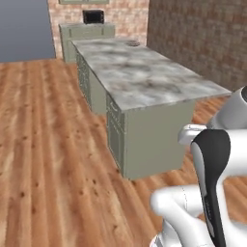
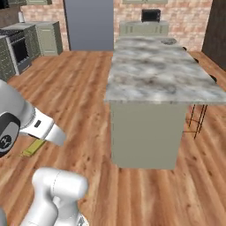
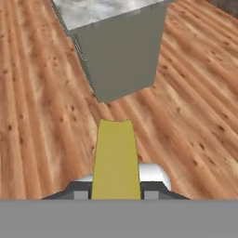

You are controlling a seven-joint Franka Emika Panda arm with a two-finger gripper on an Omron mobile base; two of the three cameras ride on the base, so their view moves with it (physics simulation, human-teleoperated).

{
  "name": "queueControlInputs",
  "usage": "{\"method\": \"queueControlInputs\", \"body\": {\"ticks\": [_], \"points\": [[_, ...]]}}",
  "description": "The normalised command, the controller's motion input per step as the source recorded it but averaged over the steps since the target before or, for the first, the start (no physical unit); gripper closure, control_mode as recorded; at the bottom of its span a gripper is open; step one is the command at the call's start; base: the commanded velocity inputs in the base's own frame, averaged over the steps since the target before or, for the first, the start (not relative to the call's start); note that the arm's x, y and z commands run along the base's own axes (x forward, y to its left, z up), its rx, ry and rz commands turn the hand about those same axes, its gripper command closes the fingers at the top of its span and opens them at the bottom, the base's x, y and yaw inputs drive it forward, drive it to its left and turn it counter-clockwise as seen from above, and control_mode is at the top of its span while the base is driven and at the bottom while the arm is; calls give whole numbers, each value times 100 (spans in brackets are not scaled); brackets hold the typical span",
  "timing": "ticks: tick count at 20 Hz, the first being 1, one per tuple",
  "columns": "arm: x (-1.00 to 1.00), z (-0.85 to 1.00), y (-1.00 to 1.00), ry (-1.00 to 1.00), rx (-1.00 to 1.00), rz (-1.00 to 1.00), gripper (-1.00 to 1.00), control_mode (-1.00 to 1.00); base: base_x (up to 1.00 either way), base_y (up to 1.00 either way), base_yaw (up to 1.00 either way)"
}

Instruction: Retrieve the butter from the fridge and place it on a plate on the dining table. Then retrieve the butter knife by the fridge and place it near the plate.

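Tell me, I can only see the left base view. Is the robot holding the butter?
Observer: Yes. In the hand view, the hand is shut on the butter, a yellow stick.
Operator: Is it over the table yet?
Observer: No. The hand view shows wood floor under the butter, with the near end of the dining table ahead.
Operator: What else is in the room?
Observer: The right base view shows a stove against the wall, far to the left.
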Motion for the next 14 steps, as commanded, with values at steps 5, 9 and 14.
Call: {"method": "queueControlInputs", "body": {"ticks": [5, 9, 14], "points": [[0, 0, 0, 0, 0, 0, 100, 100, 71, -100, -1], [0, 0, 0, 0, 0, 0, 100, 100, 76, -100, -3], [0, 0, 0, 0, 0, 0, 100, 100, 63, -100, -5]]}}
